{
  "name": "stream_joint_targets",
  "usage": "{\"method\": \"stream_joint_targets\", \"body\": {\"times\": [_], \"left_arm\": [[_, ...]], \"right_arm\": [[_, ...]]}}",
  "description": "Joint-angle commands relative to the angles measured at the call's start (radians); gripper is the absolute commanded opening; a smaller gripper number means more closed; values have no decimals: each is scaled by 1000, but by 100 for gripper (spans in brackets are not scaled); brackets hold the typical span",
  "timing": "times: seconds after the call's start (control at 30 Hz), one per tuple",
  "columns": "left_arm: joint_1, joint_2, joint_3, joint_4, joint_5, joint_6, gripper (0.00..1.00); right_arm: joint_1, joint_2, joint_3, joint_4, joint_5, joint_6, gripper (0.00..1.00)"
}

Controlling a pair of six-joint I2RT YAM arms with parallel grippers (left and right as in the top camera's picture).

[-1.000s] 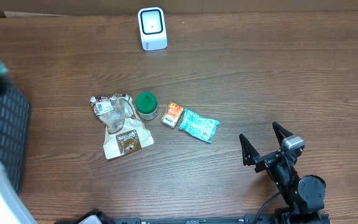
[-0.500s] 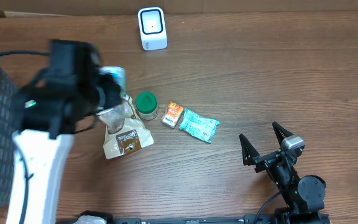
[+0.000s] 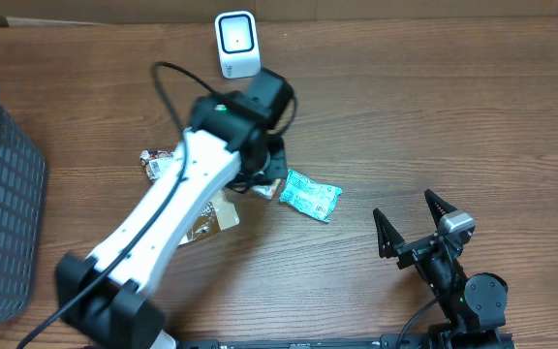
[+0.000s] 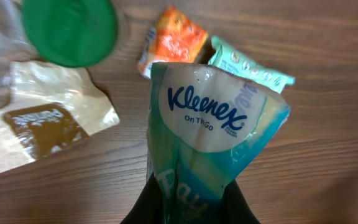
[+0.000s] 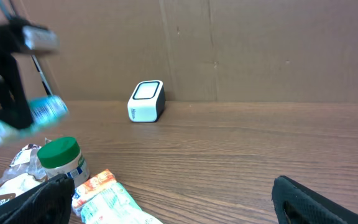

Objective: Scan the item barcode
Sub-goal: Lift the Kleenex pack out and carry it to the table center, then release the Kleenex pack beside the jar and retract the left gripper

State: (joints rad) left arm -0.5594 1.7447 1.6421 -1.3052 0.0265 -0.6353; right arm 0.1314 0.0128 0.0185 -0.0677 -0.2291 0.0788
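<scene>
The left gripper (image 4: pixel 188 202) pinches the tail of the Kleenex pack (image 4: pixel 219 124) and holds it in the air over the other packs on the table, probably to let it go beside them. The right gripper (image 3: pixel 402 204) rests spread wide, well away from the scanner.

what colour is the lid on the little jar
Green. The lid shows best in the left wrist view.
</scene>
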Motion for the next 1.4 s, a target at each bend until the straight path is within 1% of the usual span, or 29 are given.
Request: {"method": "stream_joint_targets", "body": {"times": [0.0,0.1,0.33,0.4,0.43,0.53,0.57,0.6,0.63,0.77,1.0,1.2,1.23,1.3,1.37], "left_arm": [[-30,68,-2,0,-36,-31,4],[-48,146,-2,1,-93,-31,4],[-50,253,-2,18,-225,-31,4],[-50,279,-2,37,-239,-30,4],[-50,287,-2,47,-239,-30,7],[-50,299,-2,69,-239,-29,22],[-50,299,-1,84,-238,-14,41],[-50,299,3,86,-238,-4,49],[-50,299,11,85,-238,9,53],[-38,299,102,12,-248,38,54],[6,270,417,-176,-277,57,55],[111,204,634,-278,-266,98,68],[134,193,653,-291,-264,104,72],[188,167,678,-314,-255,139,75],[243,141,681,-325,-230,188,76]], "right_arm": [[-3,-10,-10,6,4,7,100],[-3,-10,-10,6,4,7,100],[-3,-10,-10,6,4,7,100],[-3,-10,-10,6,4,7,100],[-3,-10,-10,6,4,7,100],[-3,-10,-10,6,4,7,100],[-3,-10,-10,6,4,7,100],[-3,-10,-10,6,4,7,100],[-3,-10,-10,6,4,7,100],[-3,-10,-10,6,4,7,100],[-3,-10,-10,6,4,7,100],[-3,-10,-10,6,4,7,100],[-3,-10,-10,6,4,8,100],[-3,-10,-10,6,4,7,100],[-3,-10,-10,6,4,7,100]]}}
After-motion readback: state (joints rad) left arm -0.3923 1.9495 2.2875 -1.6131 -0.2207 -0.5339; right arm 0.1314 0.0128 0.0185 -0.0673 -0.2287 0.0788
